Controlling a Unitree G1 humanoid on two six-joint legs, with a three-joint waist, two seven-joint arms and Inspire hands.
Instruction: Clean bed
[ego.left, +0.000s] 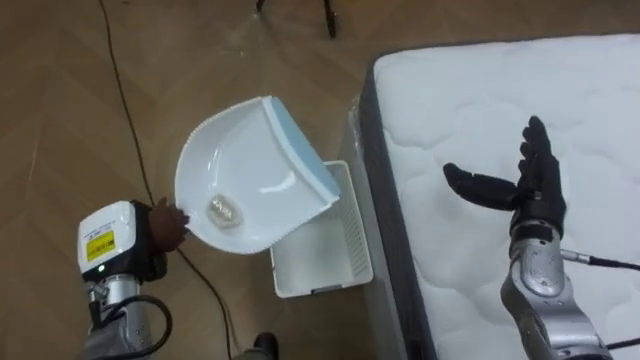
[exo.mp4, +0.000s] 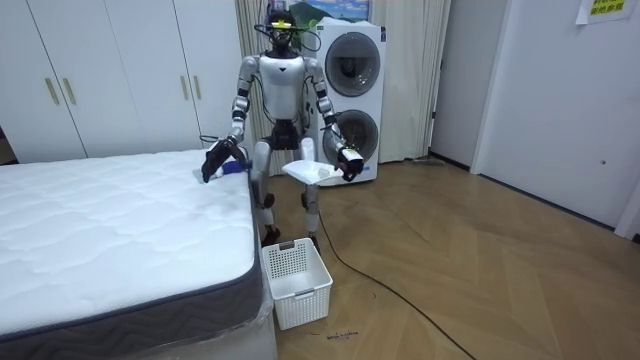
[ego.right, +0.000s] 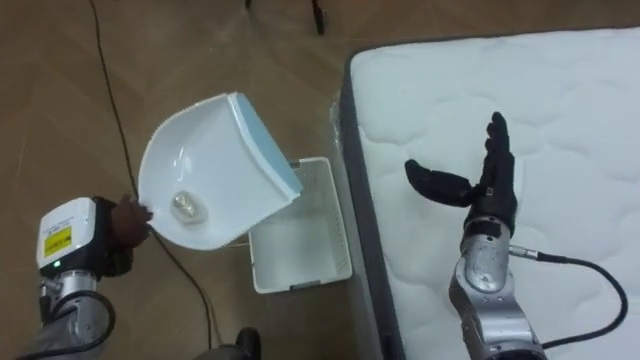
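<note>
A white dustpan with a pale blue front lip hangs tilted above the floor, partly over a white basket. A small crumpled scrap lies in the pan near its handle end. My left hand is shut on the dustpan's handle at the lower left. My right hand hovers open over the white quilted mattress, with straight fingers and nothing in it. In the room view I stand upright at the bed's far corner, the dustpan held out over the floor.
The basket stands on the wooden floor against the mattress's grey side. Behind me are a washing machine and white wardrobes. Open floor stretches to the room view's right.
</note>
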